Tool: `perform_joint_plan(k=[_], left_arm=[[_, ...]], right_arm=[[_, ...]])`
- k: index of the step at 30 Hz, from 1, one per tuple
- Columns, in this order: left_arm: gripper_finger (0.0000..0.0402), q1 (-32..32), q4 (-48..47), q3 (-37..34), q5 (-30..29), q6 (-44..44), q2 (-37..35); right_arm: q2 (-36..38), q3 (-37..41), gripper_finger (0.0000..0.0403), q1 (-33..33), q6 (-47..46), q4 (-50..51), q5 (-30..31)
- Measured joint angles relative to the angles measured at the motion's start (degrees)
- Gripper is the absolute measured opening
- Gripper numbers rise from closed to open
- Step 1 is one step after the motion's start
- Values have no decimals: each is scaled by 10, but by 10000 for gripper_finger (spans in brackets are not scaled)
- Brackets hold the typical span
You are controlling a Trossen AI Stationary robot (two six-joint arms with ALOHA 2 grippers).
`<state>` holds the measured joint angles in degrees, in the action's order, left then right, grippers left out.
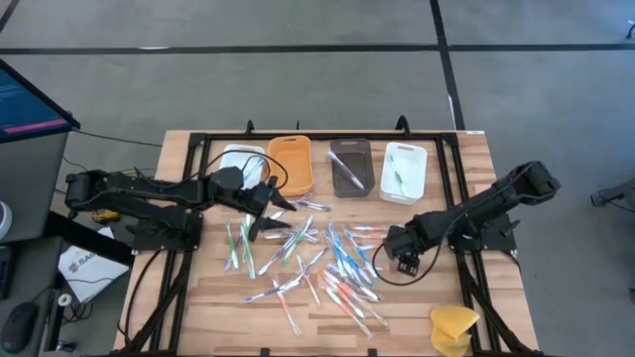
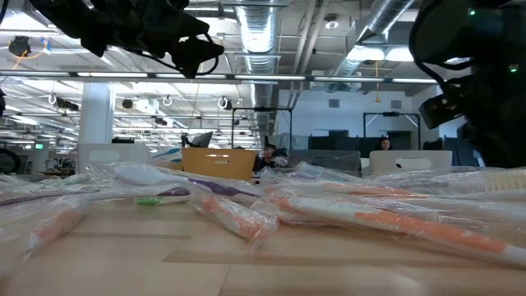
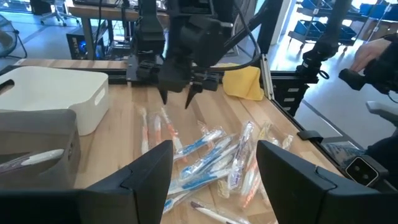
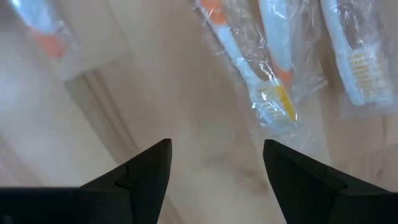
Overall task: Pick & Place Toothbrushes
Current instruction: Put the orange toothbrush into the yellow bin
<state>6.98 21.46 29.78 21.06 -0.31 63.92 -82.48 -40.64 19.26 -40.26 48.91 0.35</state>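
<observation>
Many toothbrushes in clear wrappers, with blue, orange, green and white handles, lie scattered flat on the wooden table's middle. My left gripper hovers open above the pile's far left part, pointing toward the table's right; the left wrist view shows toothbrushes beyond its fingers. My right gripper points down at the pile's right edge, open. In the right wrist view only bare wood lies between its fingers, and wrapped toothbrushes lie just beyond them.
Along the far side stands a row of trays: a white one, an orange one, a brown one with a toothbrush inside, and a white one with a green toothbrush. A yellow sponge-like lump lies at the near right corner.
</observation>
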Motion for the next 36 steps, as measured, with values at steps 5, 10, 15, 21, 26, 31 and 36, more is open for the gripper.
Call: perform_joint_plan(k=[5,10,15,21,26,31,36], left_arm=[[227,0,0,0,0,0,0],[227,0,1,0,0,0,0],[227,0,1,0,0,0,0],[227,0,1,0,0,0,0],[227,0,0,0,0,0,0],[227,0,0,0,0,0,0],[227,0,0,0,0,0,0]], right_arm=[[0,0,249,-20,2,13,-4],[0,0,249,-23,3,65,-1],[0,0,249,-35,42,71,37],[0,0,249,-44,102,29,46],[0,0,249,-44,139,-26,46],[0,0,249,-43,139,-62,44],[-27,0,249,-31,128,-90,40]])
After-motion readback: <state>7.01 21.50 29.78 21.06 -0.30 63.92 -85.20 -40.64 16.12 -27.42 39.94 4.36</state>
